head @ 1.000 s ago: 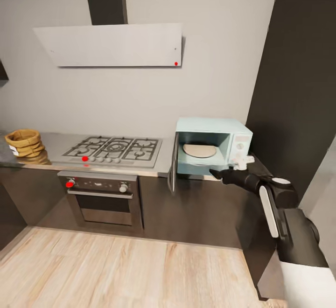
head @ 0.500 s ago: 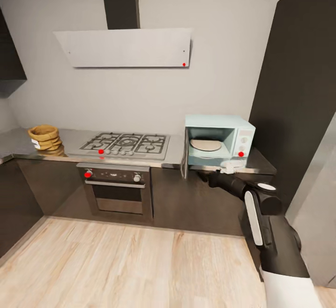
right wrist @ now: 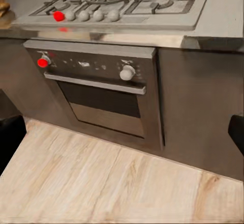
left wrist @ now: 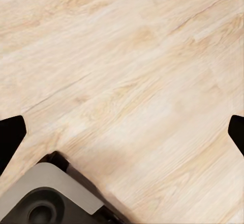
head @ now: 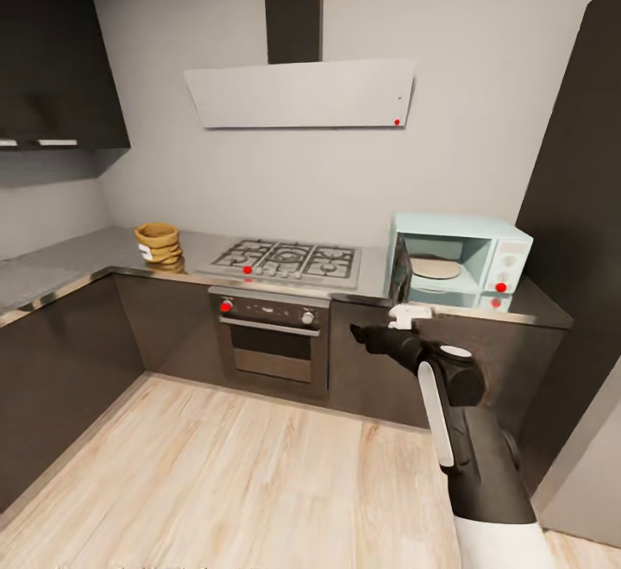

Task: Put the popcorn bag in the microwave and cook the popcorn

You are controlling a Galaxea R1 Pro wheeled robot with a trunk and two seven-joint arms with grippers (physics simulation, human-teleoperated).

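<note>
No word, brand or number could be read anywhere in these views. The popcorn bag (head: 157, 241) on the tabletop (head: 52, 263) carried a white label, but it was far too small to make out, and the microwave (head: 457, 259) panel showed just two knobs and a red dot, no lettering legible. The oven (head: 271, 334) front had a faint row of marks between its knobs in the right wrist view, too blurred to read, and the hood (head: 302, 93) bore only a red dot near its corner.
</note>
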